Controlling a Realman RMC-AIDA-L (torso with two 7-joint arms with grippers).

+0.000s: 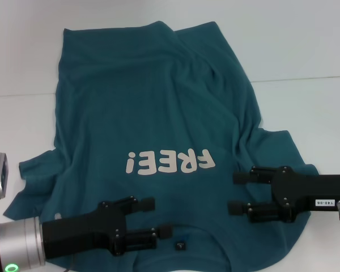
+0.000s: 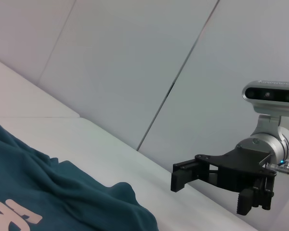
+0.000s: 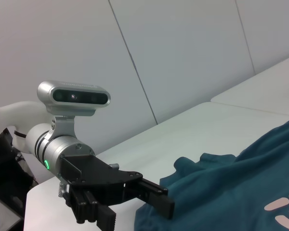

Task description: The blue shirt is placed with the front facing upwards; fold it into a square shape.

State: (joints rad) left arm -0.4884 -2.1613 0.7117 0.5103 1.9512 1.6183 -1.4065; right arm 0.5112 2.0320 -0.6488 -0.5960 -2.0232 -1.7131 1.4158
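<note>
Here the blue shirt [image 1: 153, 130] lies spread on the white table [image 1: 306, 51], front up, with its cream "FREE!" lettering [image 1: 170, 161] reading upside down from the head camera. The neck end is nearest the robot, where a small dark neck label [image 1: 181, 246] shows, and the hem lies at the far side. The cloth is rumpled, with long creases running down its right half and both sleeves bunched at the near corners.

The left gripper [image 1: 160, 217] hovers over the near left part of the shirt, just beside the neck label, its fingers spread wide with nothing between them. The right gripper [image 1: 236, 192] sits over the near right part, by the right sleeve, its fingers also wide apart and empty. The two grippers point toward each other across the collar area.
</note>
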